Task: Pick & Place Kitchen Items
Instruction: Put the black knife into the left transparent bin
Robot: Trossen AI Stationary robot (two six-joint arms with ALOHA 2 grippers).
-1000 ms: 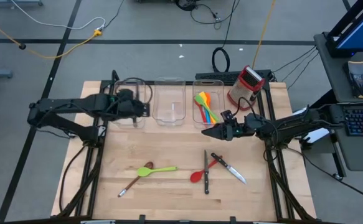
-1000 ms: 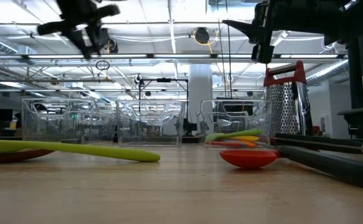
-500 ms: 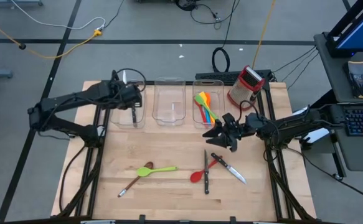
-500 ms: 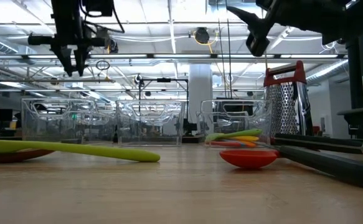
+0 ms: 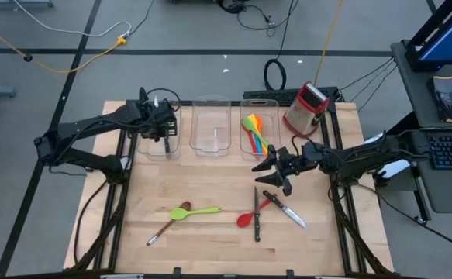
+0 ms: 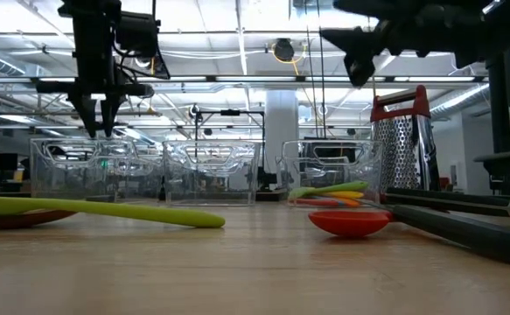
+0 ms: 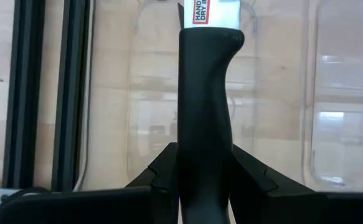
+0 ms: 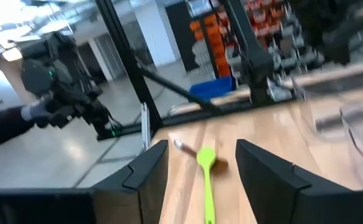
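The left gripper [image 7: 203, 180], fingers clamped on a black-handled knife [image 7: 204, 112], hung over the clear bin [image 5: 160, 128] at ten o'clock. The right gripper [image 5: 275, 169], fingers apart and empty, hovered above the desk [image 5: 210, 240] near centre.

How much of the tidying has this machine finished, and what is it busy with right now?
Done: several colourful utensils lie in the right bin. In hand: the left hand holds a black-handled knife above the left bin; the right hand hovers open. Left: green spoon, brown spoon, red spoon, two knives.
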